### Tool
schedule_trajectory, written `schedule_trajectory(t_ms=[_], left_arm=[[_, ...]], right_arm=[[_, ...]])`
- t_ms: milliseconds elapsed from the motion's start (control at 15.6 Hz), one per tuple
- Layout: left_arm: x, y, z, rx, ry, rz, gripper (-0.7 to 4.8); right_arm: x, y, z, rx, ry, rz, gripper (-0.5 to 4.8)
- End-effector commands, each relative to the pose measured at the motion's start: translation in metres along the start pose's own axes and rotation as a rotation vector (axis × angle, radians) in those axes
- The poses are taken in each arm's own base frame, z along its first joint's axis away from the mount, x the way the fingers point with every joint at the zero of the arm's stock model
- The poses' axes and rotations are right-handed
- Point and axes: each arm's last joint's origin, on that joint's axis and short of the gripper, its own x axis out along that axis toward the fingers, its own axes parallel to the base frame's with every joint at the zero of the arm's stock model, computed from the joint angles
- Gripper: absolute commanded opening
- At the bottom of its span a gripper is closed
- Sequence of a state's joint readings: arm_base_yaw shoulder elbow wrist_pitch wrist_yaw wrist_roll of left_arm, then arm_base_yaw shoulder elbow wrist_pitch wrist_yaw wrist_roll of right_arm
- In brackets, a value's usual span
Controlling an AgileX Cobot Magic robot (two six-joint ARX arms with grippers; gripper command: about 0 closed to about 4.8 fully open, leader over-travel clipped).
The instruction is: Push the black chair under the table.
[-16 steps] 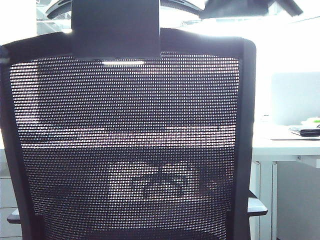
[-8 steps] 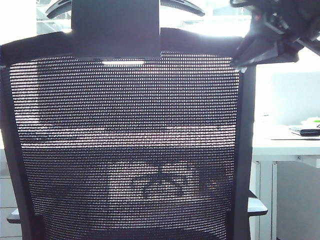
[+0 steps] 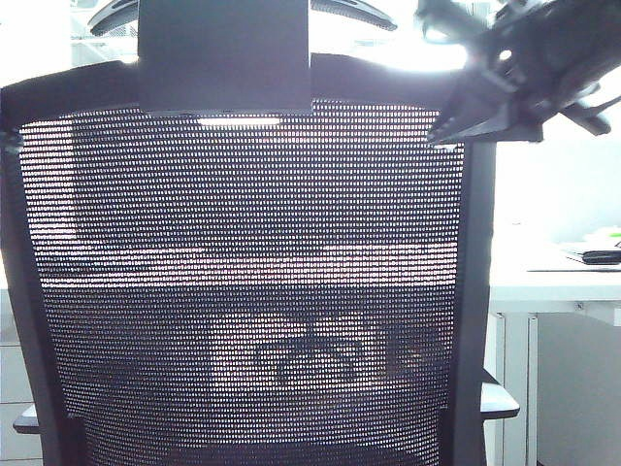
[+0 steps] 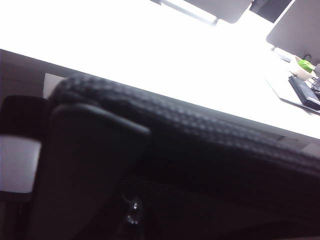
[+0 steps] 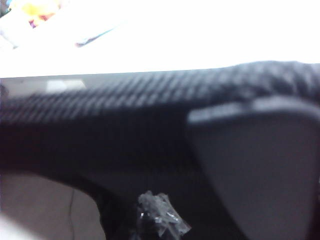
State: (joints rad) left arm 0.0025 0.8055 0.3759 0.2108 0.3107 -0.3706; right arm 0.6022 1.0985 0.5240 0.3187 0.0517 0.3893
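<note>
The black chair [image 3: 243, 291] fills the exterior view from behind, with its mesh back and its solid headrest bracket [image 3: 223, 53]. The table [image 3: 553, 286] stands behind it, and its white top shows through the mesh. My left gripper [image 3: 464, 118] sits at the chair's top right corner. In the right wrist view the top rail [image 5: 125, 110] and bracket [image 5: 260, 165] are very close, and the right gripper [image 5: 157, 220] is a dark blur. The left wrist view shows the top rail [image 4: 210, 145] and bracket [image 4: 85, 165] close up. There the left gripper [image 4: 132, 219] is lost in shadow.
A dark flat object [image 3: 592, 254] and a small green thing [image 4: 304, 65] lie on the table's right part. Monitors [image 4: 297, 27] stand behind, and a grey divider screen [image 3: 572, 189] lies beyond the table. The chair's right armrest [image 3: 497, 400] is near the white cabinet panel [image 3: 514, 388].
My left arm has come down and leftward into the exterior view, reaching the chair's top right corner. The chair back looks nearly unmoved.
</note>
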Motion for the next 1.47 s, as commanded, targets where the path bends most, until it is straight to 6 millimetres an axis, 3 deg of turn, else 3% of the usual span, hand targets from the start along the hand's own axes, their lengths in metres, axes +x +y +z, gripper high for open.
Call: schedule_trajectory(t_ms=[64,384,705,1089,1474], left_arm=[[0.0,-0.001,0.004,0.015,-0.032,-0.01,-0.06],[0.0,-0.002,0.005,0.037,-0.056,0.002,-0.06],[0.0,-0.002,0.009,0.045,-0.092,0.003,-0.06],[0.015,0.003,0.009,0.049,-0.108,0.006,-0.06],[0.041,0.011,0.011,0.053,-0.103,0.009,-0.06]], right_arm=[[0.006,-0.003,0.005,0.015,-0.055,0.003,-0.09],[0.005,-0.021,0.015,0.034,-0.105,-0.04,-0.09],[0.005,-0.02,0.016,0.033,-0.115,-0.038,-0.09],[0.004,-0.032,0.023,0.04,-0.16,-0.077,-0.09],[0.032,-0.039,0.027,0.043,-0.139,-0.055,-0.09]])
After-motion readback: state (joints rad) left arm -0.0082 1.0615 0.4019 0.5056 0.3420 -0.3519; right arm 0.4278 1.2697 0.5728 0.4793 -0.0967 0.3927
